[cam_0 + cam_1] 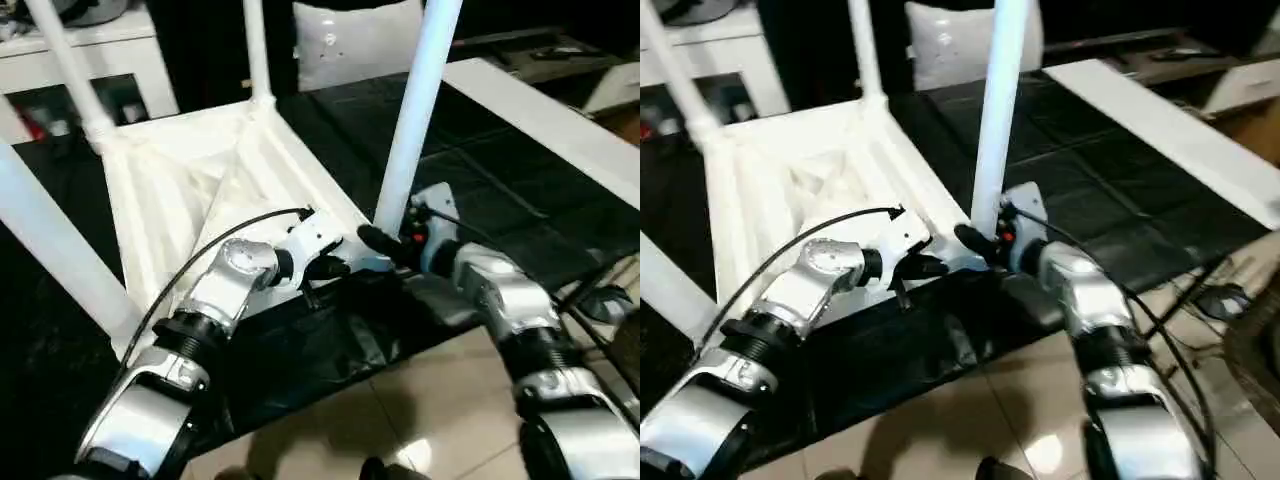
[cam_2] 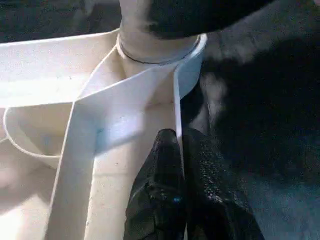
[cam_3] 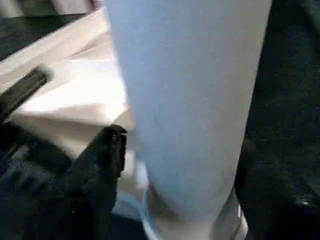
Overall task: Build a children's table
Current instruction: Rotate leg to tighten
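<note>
Legs stand up from the children's table (image 1: 190, 180), which you see upside down on a black surface (image 1: 480, 190), ribbed underside showing. All four are cut off at the picture's top or left edge. Your left hand (image 2: 181, 165) is pinched on the thin side wall of the top, near the nearest corner socket (image 2: 155, 55). Your right hand (image 1: 385, 245) sits at the base of the near leg (image 1: 415, 110); one black finger (image 3: 102, 160) is beside it, the other hidden behind the leg, so you cannot tell if it grips or stands apart. A flat white board (image 1: 550, 120) lies beyond.
</note>
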You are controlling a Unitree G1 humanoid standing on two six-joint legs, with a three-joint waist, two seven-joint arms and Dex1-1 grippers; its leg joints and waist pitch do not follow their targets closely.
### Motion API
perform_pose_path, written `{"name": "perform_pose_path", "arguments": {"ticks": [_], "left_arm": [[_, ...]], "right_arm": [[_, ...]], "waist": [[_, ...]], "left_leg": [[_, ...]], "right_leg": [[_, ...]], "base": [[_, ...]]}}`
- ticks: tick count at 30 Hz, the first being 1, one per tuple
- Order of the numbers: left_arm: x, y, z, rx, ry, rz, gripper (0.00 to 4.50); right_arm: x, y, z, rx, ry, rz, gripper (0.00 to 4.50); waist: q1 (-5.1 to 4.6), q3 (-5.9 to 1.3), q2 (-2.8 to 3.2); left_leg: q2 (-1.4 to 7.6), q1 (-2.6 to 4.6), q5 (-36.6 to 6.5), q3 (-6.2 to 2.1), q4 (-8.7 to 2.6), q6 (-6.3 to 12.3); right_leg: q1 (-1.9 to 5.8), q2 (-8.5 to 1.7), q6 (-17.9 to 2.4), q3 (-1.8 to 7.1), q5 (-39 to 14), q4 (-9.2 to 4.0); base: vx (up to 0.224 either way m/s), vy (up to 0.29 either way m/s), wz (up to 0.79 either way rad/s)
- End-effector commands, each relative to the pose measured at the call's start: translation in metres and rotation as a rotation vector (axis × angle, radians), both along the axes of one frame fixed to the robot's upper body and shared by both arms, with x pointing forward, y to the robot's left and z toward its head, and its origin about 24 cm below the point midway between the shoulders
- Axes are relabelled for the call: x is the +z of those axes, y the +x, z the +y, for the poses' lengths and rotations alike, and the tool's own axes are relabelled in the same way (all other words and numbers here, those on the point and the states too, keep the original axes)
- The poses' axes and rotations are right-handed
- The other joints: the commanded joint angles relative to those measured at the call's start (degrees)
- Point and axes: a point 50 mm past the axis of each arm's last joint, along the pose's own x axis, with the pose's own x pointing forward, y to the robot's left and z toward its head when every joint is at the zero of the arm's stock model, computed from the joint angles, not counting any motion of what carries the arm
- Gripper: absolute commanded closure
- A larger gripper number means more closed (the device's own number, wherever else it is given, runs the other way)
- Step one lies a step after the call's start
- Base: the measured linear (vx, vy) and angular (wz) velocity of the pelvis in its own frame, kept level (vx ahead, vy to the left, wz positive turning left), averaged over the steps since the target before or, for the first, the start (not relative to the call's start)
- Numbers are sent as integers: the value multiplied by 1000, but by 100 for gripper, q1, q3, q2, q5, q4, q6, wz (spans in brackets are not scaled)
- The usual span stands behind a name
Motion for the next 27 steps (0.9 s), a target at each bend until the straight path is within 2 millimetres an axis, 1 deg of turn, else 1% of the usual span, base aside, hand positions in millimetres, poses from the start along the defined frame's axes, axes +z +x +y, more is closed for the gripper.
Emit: {"name": "perform_pose_path", "arguments": {"ticks": [1,2,3,4,5,6,7,8,9,10,11,12,13,14,15,16,17,18,19,20,21,23,24,25,26,27], "left_arm": [[22,2,-2,-105,-17,-95,450],[22,0,1,-140,-13,-84,450],[22,-2,3,-177,-7,-79,450],[22,-4,4,-218,-1,-81,450],[22,-6,5,-257,6,-85,450],[20,-8,8,-308,33,-73,450],[20,-9,9,-314,36,-72,450],[19,-11,10,-347,48,-65,450],[17,-14,12,-400,65,-57,450],[17,-16,13,-437,74,-53,450],[16,-18,13,-467,77,-46,450],[17,-20,13,-508,75,-39,450],[17,-23,13,-543,71,-35,450],[18,-24,13,-566,70,-24,450],[18,-25,13,-576,71,-18,450],[19,-25,13,-587,73,-15,450],[19,-25,13,-598,78,-10,450],[19,-26,13,-606,82,-10,450],[19,-26,13,-613,84,-10,450],[20,-26,13,-619,84,-12,450],[20,-26,13,-624,83,-14,450],[20,-26,13,-638,88,-19,450],[19,-26,13,-640,89,-19,450],[19,-26,13,-641,90,-19,450],[19,-26,13,-642,90,-19,450],[19,-26,13,-643,90,-18,450]], "right_arm": [[10,-5,-7,83,10,-42,80],[12,-8,-11,112,13,-36,73],[14,-11,-15,148,12,-35,61],[15,-14,-17,178,9,-31,49],[17,-17,-19,208,5,-28,37],[18,-22,-23,264,-3,-10,32],[18,-22,-23,271,-3,-7,32],[19,-24,-25,300,-12,0,17],[19,-28,-28,345,-32,15,7],[19,-30,-30,379,-49,25,7],[19,-31,-31,404,-65,29,7],[19,-33,-32,433,-73,37,7],[20,-34,-32,454,-68,48,7],[20,-35,-32,480,-65,56,7],[20,-36,-32,501,-63,59,32],[20,-37,-31,518,-64,58,40],[20,-39,-30,540,-63,60,40],[19,-40,-30,560,-60,67,43],[19,-41,-29,575,-59,74,54],[18,-43,-29,597,-59,84,54],[17,-44,-28,615,-59,90,85],[15,-46,-24,651,-57,101,85],[14,-46,-22,660,-53,104,91],[14,-46,-21,666,-50,106,113],[14,-46,-21,670,-48,108,113],[13,-46,-20,683,-45,113,122]], "waist": [[49,-566,-49],[78,-558,-39],[98,-542,-36],[109,-535,-38],[127,-517,-36],[162,-519,-37],[161,-509,-39],[181,-506,-24],[185,-506,-27],[216,-519,-32],[252,-518,-28],[299,-533,-20],[312,-540,-24],[338,-548,-25],[373,-559,-25],[401,-562,-32],[418,-567,-59],[432,-562,-48],[438,-565,-50],[436,-559,-59],[435,-550,-61],[429,-548,-63],[418,-545,-70],[414,-542,-67],[414,-542,-67],[412,-543,-68]], "left_leg": [[-62,-38,-230,103,-325,765],[-65,-9,-393,120,-332,707],[-72,-9,-515,123,-345,648],[-73,9,-581,133,-347,616],[-87,26,-727,136,-353,564],[-90,63,-817,151,-351,529],[-89,70,-860,152,-354,513],[-86,99,-947,154,-350,479],[-85,106,-967,156,-349,461],[-81,109,-956,148,-355,442],[-60,113,-970,144,-360,440],[-43,136,-977,143,-360,424],[-34,134,-954,139,-364,422],[-20,109,-902,132,-366,431],[-6,102,-828,127,-369,438],[-4,89,-781,132,-366,444],[-6,87,-766,137,-364,450],[-1,72,-719,129,-368,449],[-3,71,-721,130,-364,450],[-12,61,-743,132,-364,443],[-26,54,-748,137,-362,421],[-43,37,-752,139,-353,401],[-55,37,-769,144,-351,386],[-62,43,-791,147,-345,375],[-62,43,-791,147,-345,375],[-72,48,-813,152,-338,371]], "right_leg": [[589,-231,-468,359,-1584,-254],[574,-232,-363,359,-1873,-298],[583,-221,-251,340,-2140,-334],[567,-212,-186,342,-2251,-362],[556,-199,-78,320,-2498,-409],[527,-193,9,324,-2648,-437],[516,-183,26,315,-2722,-448],[497,-185,55,298,-2858,-481],[491,-184,70,297,-2892,-486],[506,-190,64,304,-2864,-472],[496,-191,56,308,-2852,-471],[481,-198,3,324,-2788,-452],[484,-199,-37,330,-2729,-437],[501,-206,-93,344,-2601,-401],[505,-213,-153,361,-2468,-371],[506,-215,-209,374,-2366,-346],[512,-218,-222,373,-2350,-340],[515,-222,-241,378,-2323,-321],[516,-223,-242,374,-2324,-322],[520,-220,-203,368,-2381,-336],[524,-219,-131,356,-2501,-362],[526,-218,-42,339,-2630,-385],[523,-213,20,329,-2709,-405],[516,-208,67,318,-2783,-422],[516,-208,67,318,-2783,-422],[509,-196,130,301,-2861,-442]], "base": [[0,0,0],[0,0,0],[0,0,0],[0,0,0],[0,0,0],[0,0,0],[0,0,0],[0,0,0],[0,0,0],[0,0,0],[0,0,0],[0,0,0],[0,0,0],[0,0,0],[0,0,0],[0,0,0],[0,0,0],[0,0,0],[0,0,0],[0,0,0],[0,0,0],[0,0,0],[0,0,0],[0,0,0],[0,0,0],[0,0,0]]}}
